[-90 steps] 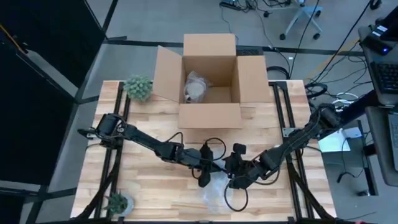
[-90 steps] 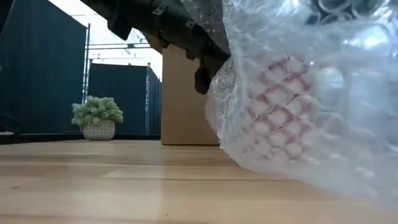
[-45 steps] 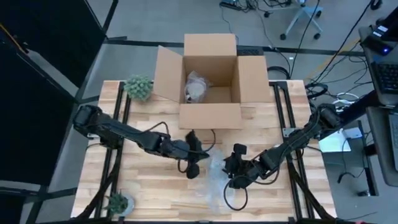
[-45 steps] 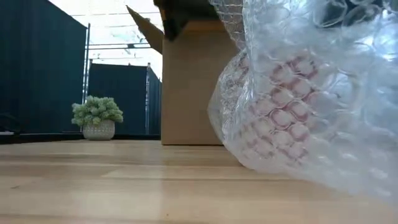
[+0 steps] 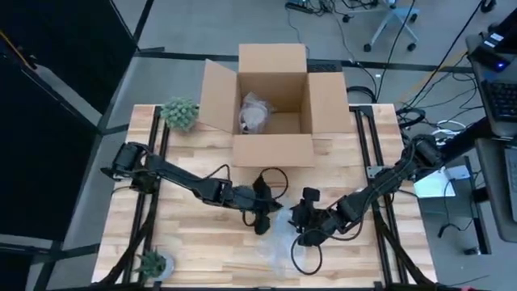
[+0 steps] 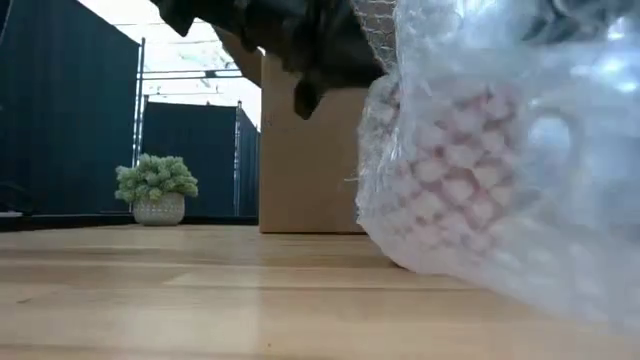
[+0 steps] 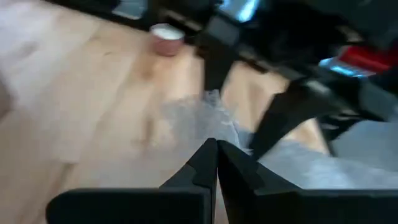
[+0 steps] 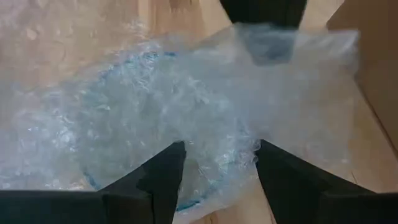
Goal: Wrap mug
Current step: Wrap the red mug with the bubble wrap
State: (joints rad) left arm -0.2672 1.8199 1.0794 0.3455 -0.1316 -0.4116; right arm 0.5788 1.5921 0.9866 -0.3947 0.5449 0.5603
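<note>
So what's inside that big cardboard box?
The cardboard box stands open, and a pale bundle that looks wrapped in bubble wrap lies at its bottom. What is inside that bundle is covered, so it can't be told.

Glossy clear plastic bubble wrap (image 6: 500, 170) lies on a matt pale wooden table (image 6: 200, 300).

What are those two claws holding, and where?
The left gripper seems to pinch the bubble wrap at its edge; right gripper straddles the loose wrap, open.

clear bubble wrap (image 6: 500, 170), pink mug (image 6: 455, 185), brown box (image 5: 273, 105)
</note>
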